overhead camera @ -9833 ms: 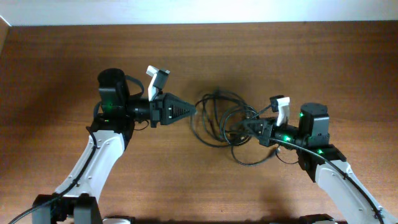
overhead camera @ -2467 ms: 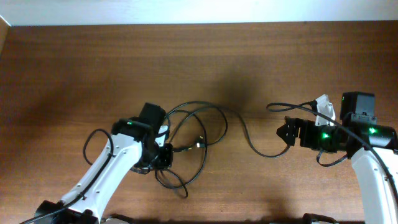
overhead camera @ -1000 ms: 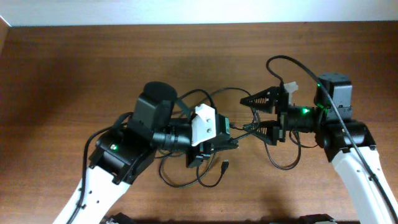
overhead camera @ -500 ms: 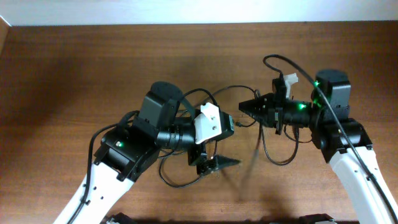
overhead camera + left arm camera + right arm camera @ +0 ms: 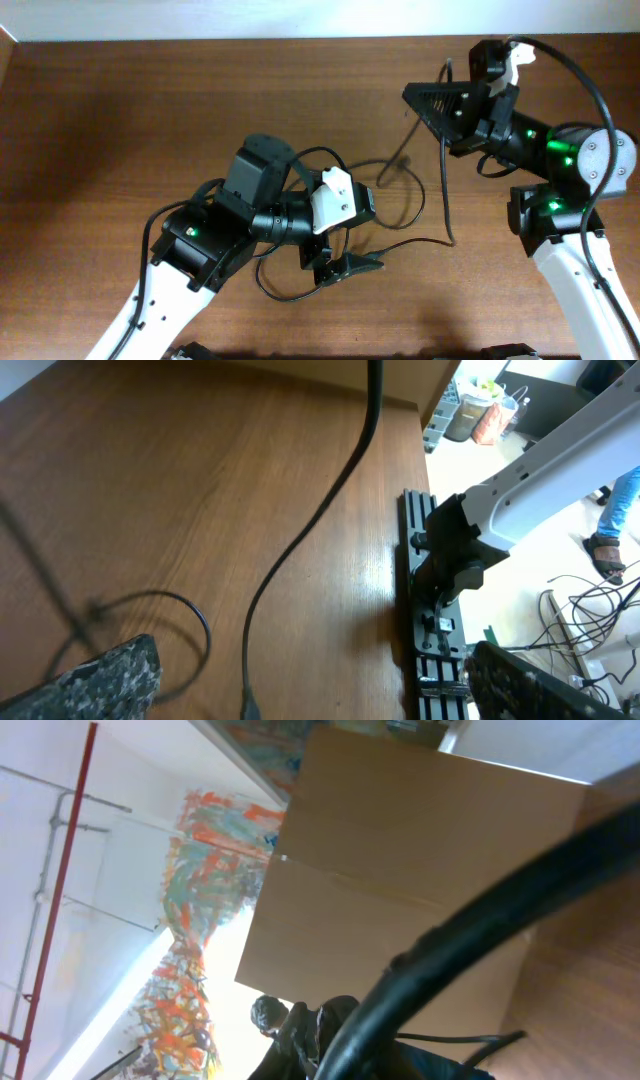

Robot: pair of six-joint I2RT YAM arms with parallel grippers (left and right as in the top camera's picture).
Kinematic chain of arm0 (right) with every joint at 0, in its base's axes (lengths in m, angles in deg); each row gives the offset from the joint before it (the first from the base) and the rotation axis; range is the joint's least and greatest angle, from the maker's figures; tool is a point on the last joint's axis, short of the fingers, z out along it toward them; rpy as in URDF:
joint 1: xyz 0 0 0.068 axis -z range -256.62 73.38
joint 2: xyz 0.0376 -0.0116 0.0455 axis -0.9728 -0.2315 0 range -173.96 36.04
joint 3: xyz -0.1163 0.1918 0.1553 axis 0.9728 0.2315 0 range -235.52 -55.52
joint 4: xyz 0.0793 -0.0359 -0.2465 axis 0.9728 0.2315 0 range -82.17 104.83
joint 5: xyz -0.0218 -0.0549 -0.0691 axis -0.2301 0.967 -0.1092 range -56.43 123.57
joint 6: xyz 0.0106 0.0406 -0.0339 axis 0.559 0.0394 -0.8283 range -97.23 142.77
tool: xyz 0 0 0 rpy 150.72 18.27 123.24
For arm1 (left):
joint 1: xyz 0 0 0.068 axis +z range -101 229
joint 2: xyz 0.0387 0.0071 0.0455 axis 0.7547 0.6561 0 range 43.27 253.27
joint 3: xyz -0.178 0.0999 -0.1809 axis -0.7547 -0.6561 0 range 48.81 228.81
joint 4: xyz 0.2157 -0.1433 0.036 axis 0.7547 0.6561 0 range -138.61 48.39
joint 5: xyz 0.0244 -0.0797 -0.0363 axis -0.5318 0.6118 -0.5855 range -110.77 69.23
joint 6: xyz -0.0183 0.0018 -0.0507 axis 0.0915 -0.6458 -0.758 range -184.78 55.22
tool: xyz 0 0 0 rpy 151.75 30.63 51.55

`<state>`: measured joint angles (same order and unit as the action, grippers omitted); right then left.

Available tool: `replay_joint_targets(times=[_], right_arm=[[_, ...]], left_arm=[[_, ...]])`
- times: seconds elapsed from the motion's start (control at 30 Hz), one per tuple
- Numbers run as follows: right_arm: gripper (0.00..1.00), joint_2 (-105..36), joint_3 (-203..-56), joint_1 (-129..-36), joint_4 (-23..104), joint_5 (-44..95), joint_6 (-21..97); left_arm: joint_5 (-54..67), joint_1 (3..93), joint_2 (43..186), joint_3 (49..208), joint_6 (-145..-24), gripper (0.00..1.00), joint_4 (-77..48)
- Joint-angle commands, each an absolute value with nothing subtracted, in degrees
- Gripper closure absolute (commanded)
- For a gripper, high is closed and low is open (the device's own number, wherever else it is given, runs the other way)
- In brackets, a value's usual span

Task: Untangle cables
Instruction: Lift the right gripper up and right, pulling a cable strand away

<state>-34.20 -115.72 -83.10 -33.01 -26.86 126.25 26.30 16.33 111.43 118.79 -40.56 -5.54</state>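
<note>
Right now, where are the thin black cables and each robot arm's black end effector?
left end effector (image 5: 377, 236): overhead view, midway between open fingertips.
right end effector (image 5: 410, 94): overhead view, at shut fingertips.
thin black cables (image 5: 446, 195): overhead view, strand below the right end effector.

We are seeing thin black cables (image 5: 446, 200) on a reddish-brown, wood-grained table (image 5: 100, 120). Both arms, the left arm (image 5: 160, 290) at seven o'clock and the right arm (image 5: 572, 290) at four o'clock, are showing white shells, black joints and green lights. The fingers (image 5: 95, 680) of the left gripper (image 5: 312, 655) are showing grey-speckled black. A white strip (image 5: 300, 18) is edging twelve o'clock.
</note>
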Motion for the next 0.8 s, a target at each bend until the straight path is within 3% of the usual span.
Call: replay_joint_targets(times=[0.0,0.1,0.27,0.4,0.63,0.77], right_arm=[[0.96,-33.83,-118.26,-83.29,-33.58,-25.61,126.58],[0.96,-33.89,-118.28,-83.29,-33.51,-25.52,126.01],[0.96,-33.89,-119.24,-83.29,-27.07,-21.83,125.77],[0.96,-33.89,-125.62,-83.29,-25.78,-21.22,124.81],[0.96,-33.89,-134.19,-73.22,6.20,-15.05,105.51],[0.96,-33.89,-134.37,-63.16,12.23,-10.75,98.84]], left_arm=[[26.28,16.14,111.47,119.47,-41.12,0.01,-5.30],[25.40,16.14,111.47,119.47,-41.15,0.01,-4.38],[9.45,16.14,111.47,119.47,-55.44,0.01,-4.21],[7.83,16.14,112.48,119.47,-56.40,0.01,-4.19],[4.59,16.14,114.62,119.47,-61.80,0.01,-4.12],[4.33,16.14,114.62,119.47,-61.76,0.01,-3.95]])
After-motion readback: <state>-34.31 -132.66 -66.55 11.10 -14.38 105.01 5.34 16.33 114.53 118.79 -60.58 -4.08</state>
